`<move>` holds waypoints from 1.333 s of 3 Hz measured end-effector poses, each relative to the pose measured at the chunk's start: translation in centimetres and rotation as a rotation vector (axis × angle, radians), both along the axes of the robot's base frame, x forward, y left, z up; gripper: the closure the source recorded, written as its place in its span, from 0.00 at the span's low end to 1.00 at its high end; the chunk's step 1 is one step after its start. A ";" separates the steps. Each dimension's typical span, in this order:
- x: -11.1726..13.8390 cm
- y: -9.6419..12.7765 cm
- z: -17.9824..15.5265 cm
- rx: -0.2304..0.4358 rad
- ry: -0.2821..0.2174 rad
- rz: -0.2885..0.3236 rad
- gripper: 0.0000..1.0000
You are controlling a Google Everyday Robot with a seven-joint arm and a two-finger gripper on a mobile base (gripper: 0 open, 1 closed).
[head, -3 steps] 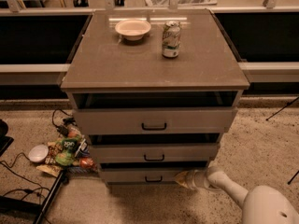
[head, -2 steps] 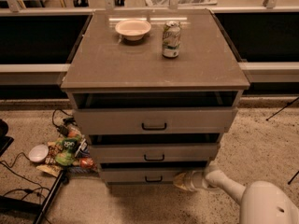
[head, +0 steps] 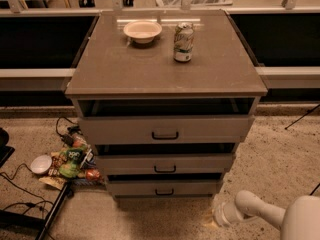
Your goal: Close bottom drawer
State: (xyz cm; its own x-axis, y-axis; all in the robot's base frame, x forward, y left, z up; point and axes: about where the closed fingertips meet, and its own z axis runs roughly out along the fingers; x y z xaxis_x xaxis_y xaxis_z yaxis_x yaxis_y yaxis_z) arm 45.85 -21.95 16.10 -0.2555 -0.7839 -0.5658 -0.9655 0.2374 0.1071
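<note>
The bottom drawer (head: 165,187) is the lowest of three grey-beige drawers, with a small dark bar handle (head: 164,192). A thin dark gap shows above its front panel, so it stands slightly out. The middle drawer (head: 165,164) and top drawer (head: 165,129) also stand out, the top one furthest. My gripper (head: 216,218) is at the end of the white arm (head: 260,209), low at the lower right. It is just off the cabinet's front right corner, below and right of the bottom drawer's front, and not touching it.
A bowl (head: 143,31) and a soda can (head: 183,42) stand on the cabinet top (head: 125,69). Snack bags (head: 72,161), a white disc (head: 40,164) and cables (head: 20,184) lie on the floor to the left. A dark stand leg (head: 52,214) crosses the lower left.
My gripper has drawn back down and to the right, away from the right end of the bottom drawer's front. The drawers look unmoved.
</note>
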 end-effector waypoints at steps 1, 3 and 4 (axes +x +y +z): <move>-3.9 -5.9 3.9 -0.108 -0.007 -0.045 1.00; -1.6 -15.0 15.5 -0.486 -0.212 -0.058 1.00; 1.1 -16.3 23.3 -0.597 -0.323 -0.080 1.00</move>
